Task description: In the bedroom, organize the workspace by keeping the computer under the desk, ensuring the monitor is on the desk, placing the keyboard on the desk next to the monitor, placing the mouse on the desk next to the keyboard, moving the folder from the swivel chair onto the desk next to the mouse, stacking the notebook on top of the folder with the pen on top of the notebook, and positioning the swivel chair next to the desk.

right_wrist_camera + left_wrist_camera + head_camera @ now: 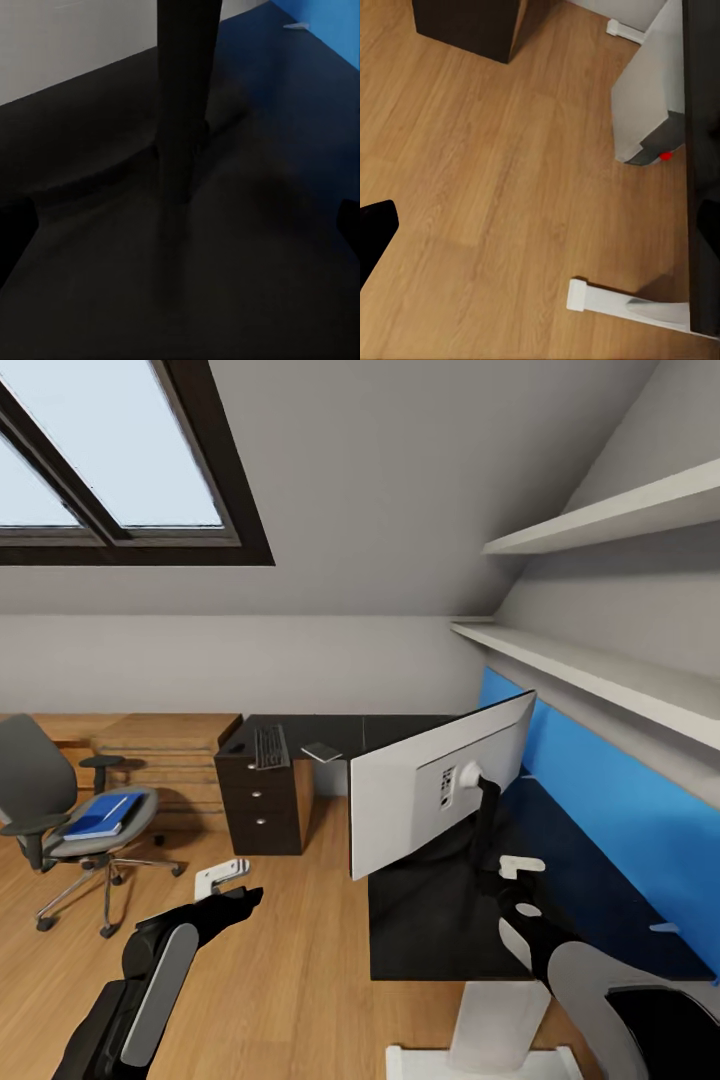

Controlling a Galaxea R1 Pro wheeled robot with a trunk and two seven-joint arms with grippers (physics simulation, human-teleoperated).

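Observation:
The monitor [430, 785] stands on the black desk [440, 930] with its grey-white back toward me. My right gripper [520, 885] is open just in front of its black stand pole [184, 97], not touching it. My left gripper [232, 888] hangs open over the wood floor. The grey-white computer [649, 112] sits under the desk edge. On the far part of the desk lie the keyboard [270, 746] and a small flat grey book, apparently the notebook [322, 751]. The blue folder [103, 817] rests on the swivel chair [45, 790] at the left. The mouse is just left of the keyboard; the pen is out of view.
A black drawer unit [262, 805] holds up the far desk end. A wooden chest [165, 745] stands behind the chair. White shelves [600, 670] run above a blue wall panel [620, 810]. A white desk foot [615, 300] lies on the floor.

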